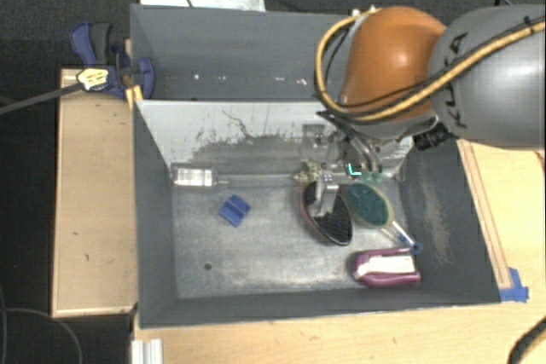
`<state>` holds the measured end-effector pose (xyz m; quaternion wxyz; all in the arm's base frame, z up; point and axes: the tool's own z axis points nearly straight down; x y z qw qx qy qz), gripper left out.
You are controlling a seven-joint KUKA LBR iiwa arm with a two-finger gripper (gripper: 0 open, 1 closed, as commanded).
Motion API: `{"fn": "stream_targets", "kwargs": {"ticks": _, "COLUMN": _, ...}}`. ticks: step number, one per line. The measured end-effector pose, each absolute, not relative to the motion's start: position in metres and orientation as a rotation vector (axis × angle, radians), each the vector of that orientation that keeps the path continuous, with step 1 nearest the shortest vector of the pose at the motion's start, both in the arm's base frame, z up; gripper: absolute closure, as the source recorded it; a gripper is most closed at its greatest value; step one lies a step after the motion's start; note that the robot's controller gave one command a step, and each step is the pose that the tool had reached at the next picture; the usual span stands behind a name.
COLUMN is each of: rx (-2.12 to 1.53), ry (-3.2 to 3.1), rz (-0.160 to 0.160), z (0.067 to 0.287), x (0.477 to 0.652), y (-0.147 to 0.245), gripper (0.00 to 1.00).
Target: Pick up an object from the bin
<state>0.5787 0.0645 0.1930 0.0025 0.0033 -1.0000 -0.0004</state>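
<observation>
Gripper over black glossy oval thing, 3 o'clock on bin floor; grip state: can't tell. Green oval disc beside it at 2 o'clock. Purple-white item 5 o'clock, blue block 9. Grey metal scuffed toward 12

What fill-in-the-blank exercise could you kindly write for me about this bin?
1. The small block is ___ in colour.
2. The oval thing right by the gripper is ___.
3. In this view, the purple-and-white thing lies to the ___ of the small block.
Missing words: blue; black; right.
</observation>
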Motion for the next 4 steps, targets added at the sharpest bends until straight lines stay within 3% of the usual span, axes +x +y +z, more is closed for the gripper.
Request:
{"fn": "stream_targets", "kwargs": {"ticks": 1, "rx": 0.394, "ry": -3.115, "rz": -0.003, "z": 0.068, "x": 0.582, "y": 0.171, "gripper": 0.00}}
{"fn": "stream_targets", "kwargs": {"ticks": 2, "rx": 0.355, "ry": -3.129, "rz": -0.005, "z": 0.103, "x": 0.580, "y": 0.182, "gripper": 0.00}}
{"fn": "stream_targets", "kwargs": {"ticks": 3, "rx": 0.150, "ry": -3.146, "rz": -0.005, "z": 0.117, "x": 0.584, "y": 0.184, "gripper": 0.00}}
{"fn": "stream_targets", "kwargs": {"ticks": 4, "rx": -0.072, "ry": -3.139, "rz": 0.000, "z": 0.069, "x": 0.584, "y": 0.180, "gripper": 0.00}}
